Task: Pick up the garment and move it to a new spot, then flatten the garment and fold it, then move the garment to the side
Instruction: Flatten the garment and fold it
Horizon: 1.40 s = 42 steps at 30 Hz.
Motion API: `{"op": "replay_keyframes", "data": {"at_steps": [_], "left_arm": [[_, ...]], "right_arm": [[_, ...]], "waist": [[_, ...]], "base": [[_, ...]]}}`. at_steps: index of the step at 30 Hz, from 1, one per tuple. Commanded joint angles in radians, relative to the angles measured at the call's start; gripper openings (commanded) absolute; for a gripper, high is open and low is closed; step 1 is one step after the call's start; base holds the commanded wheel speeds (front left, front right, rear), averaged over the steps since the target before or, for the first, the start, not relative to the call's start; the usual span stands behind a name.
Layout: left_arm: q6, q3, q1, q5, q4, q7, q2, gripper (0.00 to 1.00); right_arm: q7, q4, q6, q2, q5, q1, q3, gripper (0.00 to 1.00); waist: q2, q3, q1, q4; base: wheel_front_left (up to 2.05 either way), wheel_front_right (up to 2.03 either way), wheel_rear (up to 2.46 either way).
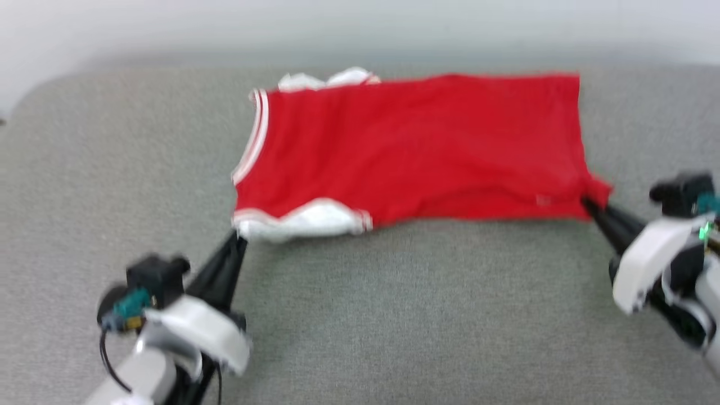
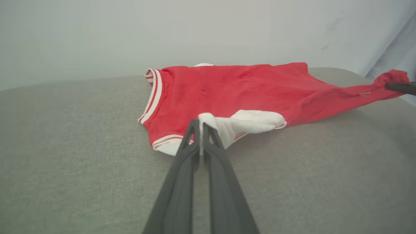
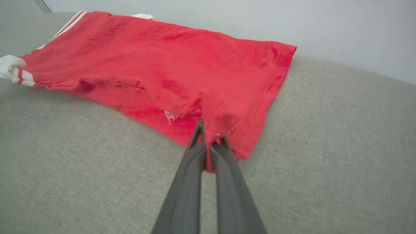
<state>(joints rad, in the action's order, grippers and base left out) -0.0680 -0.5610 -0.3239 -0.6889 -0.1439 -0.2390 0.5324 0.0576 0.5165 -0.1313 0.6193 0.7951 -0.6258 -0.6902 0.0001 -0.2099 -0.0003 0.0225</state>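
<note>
- Garment, a red T-shirt with white sleeves, lies spread sideways on the grey cloth-covered counter, towards its far edge near the pale wall.
- Its striped collar points to the robot's left and its hem to the right.
- The left hand has its two dark fingers pressed together on the tip of the near white sleeve. In the left wrist view a fold of white cloth stands up between the fingertips of that hand.
- The right hand pinches the near hem corner, just beside the small white logo. In the right wrist view red cloth bunches into the closed fingers of that hand.
- The near edge is pulled taut between the two hands and sits slightly raised, while the rest of the shirt rests on the counter.
- The far sleeve peeks out white behind the shoulder.
</note>
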Motion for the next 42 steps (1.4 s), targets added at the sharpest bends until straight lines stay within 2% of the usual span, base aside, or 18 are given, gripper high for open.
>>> {"op": "replay_keyframes", "data": {"at_steps": [1,4,13,26,32,42], "left_arm": [[-0.008,-0.004,0.043,-0.011,0.015,0.004,0.006,0.0],[-0.028,-0.006,0.12,-0.035,0.04,0.012,0.015,0.0],[-0.045,-0.037,0.333,-0.125,0.083,0.04,0.012,0.0],[-0.069,-0.082,0.52,-0.21,0.212,0.147,0.074,0.0],[-0.085,-0.087,0.507,-0.191,0.22,0.147,0.074,0.0],[-0.052,-0.072,0.333,-0.111,0.179,0.134,0.079,0.0]], "right_arm": [[-0.002,-0.013,0.001,0.01,0.006,0.044,0.0,0.0],[-0.01,-0.042,0.001,0.028,0.023,0.124,0.016,0.0],[-0.001,-0.12,0.001,0.054,0.018,0.361,0.088,0.0],[-0.069,-0.24,0.001,0.085,-0.016,0.644,0.221,0.0],[-0.104,-0.285,0.001,0.071,-0.046,0.702,0.286,0.0],[-0.15,-0.35,0.001,0.029,-0.076,0.676,0.358,0.0]], "waist": [[-0.0001,0.056,0.0003,0.005],[-0.0001,0.096,0.0003,0.013],[-0.0001,0.184,0.0003,0.019],[-0.0001,0.225,0.0003,0.014],[-0.0001,0.219,0.0003,0.012],[-0.0001,0.193,0.0003,0.002]], "base": [[0.0,0.0,0.0],[0.0,0.0,0.0],[0.0,0.0,0.0],[0.0,0.0,0.0],[0.0,0.0,0.0],[0.0,0.0,0.0]]}}
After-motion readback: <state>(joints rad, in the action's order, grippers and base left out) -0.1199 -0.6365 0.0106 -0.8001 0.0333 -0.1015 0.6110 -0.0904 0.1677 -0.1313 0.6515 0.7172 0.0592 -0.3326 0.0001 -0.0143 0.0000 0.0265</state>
